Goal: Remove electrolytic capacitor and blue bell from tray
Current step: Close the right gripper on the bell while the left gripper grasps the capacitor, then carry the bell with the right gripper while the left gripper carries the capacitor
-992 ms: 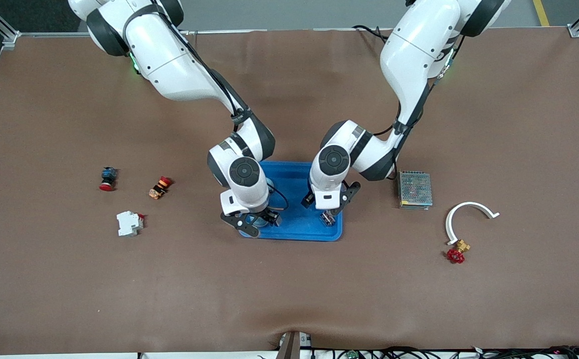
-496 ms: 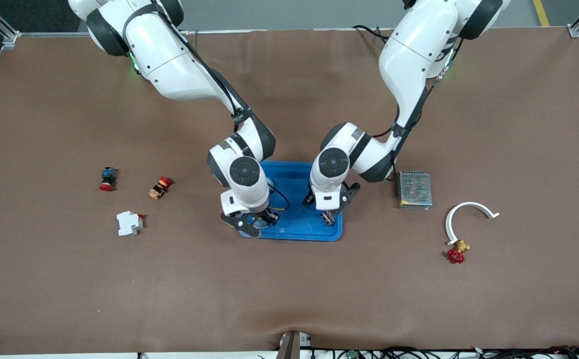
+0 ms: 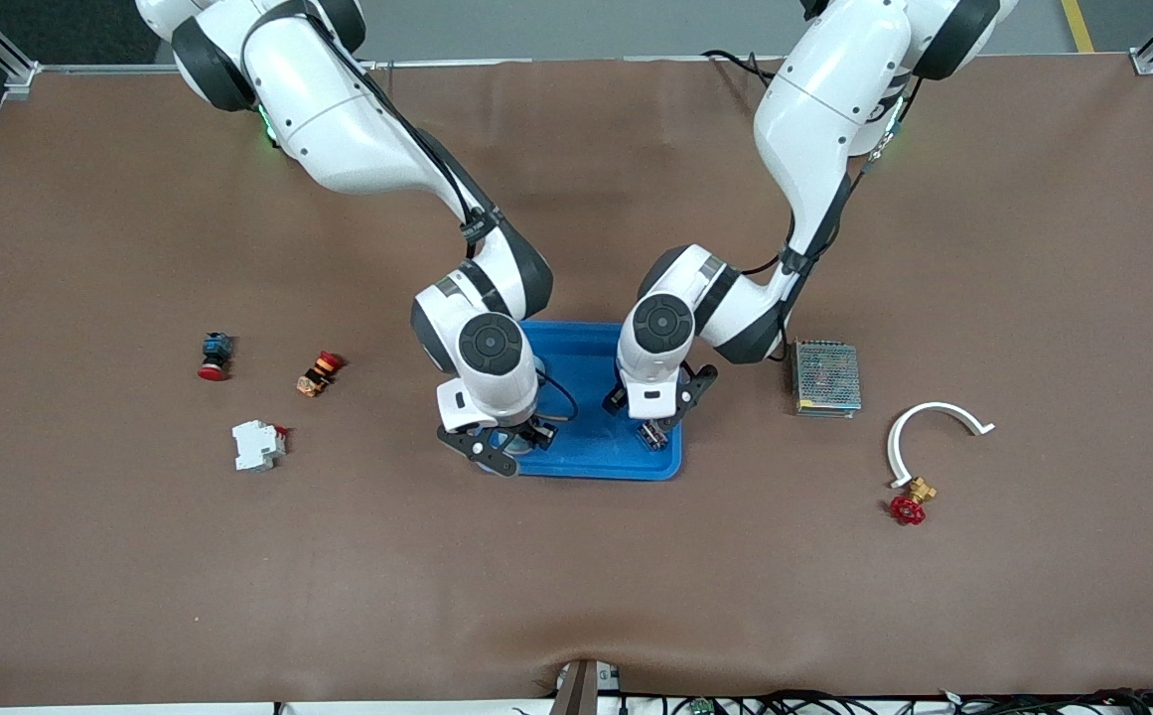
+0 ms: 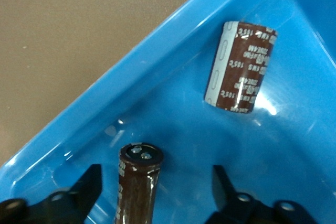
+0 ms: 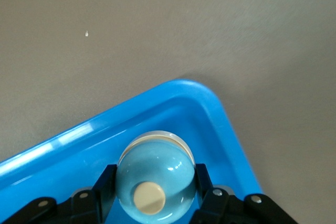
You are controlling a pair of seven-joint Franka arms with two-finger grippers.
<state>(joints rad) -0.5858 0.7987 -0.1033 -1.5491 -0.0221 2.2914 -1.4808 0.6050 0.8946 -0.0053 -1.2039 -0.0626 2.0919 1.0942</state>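
A blue tray [image 3: 591, 467] lies mid-table. My right gripper [image 3: 502, 445] is down in the tray's corner toward the right arm's end, nearest the front camera. In the right wrist view that gripper [image 5: 155, 171] is shut on the bell [image 5: 155, 179], a pale blue dome with a cream button, one finger pressed to each side. My left gripper [image 3: 653, 434] hangs low over the tray's other near corner. It [image 4: 156, 177] is open around a brown capacitor [image 4: 139, 182] standing on end, with a gap on both sides. A second brown capacitor [image 4: 241, 66] lies flat in the tray.
Toward the right arm's end lie a red-and-blue push button [image 3: 214, 355], an orange-and-red button [image 3: 318, 372] and a white breaker [image 3: 258, 445]. Toward the left arm's end are a metal mesh box [image 3: 825, 377], a white curved clip [image 3: 934, 427] and a brass valve with a red handle [image 3: 909, 504].
The right gripper's fingers have closed onto the bell. Both arms have stayed almost where they were, over the tray's near corners.
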